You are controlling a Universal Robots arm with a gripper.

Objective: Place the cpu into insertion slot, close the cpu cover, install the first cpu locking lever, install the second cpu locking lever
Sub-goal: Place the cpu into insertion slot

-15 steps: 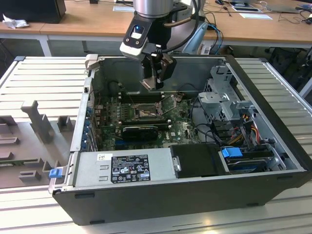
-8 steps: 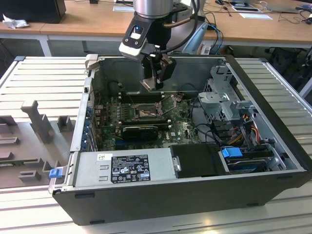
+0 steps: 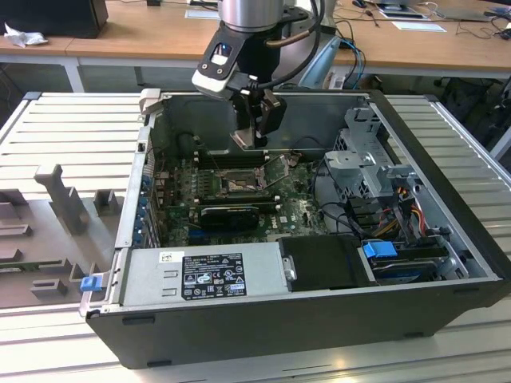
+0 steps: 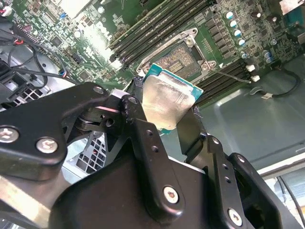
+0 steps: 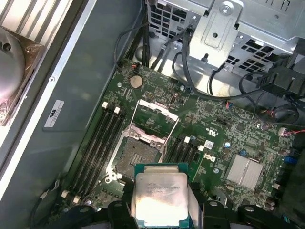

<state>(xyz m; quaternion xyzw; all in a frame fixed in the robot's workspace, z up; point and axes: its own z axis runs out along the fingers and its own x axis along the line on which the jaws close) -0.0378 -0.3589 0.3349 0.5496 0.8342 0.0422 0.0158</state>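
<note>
Inside the open computer case [image 3: 279, 327], the gripper [image 3: 249, 137] is closed on the chip [image 5: 160, 198], its fingers [image 4: 143, 138] pinching two opposite sides, holding it in the air above the bare socket [image 5: 138, 157]; the cover [image 5: 153, 104] seems to stand flipped open beside it.

End effector [image 3: 257, 134] points downward, fingers [image 4: 143, 140] seemingly clamped.

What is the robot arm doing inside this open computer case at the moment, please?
The arm's gripper is shut on the cpu, holding it by two opposite edges above the motherboard, clear of the board. The insertion slot lies bare below it, with no chip in it yet. The cpu cover stands flipped up, so the socket is open. The chip is not yet seated, and nothing has been closed over it.
</note>
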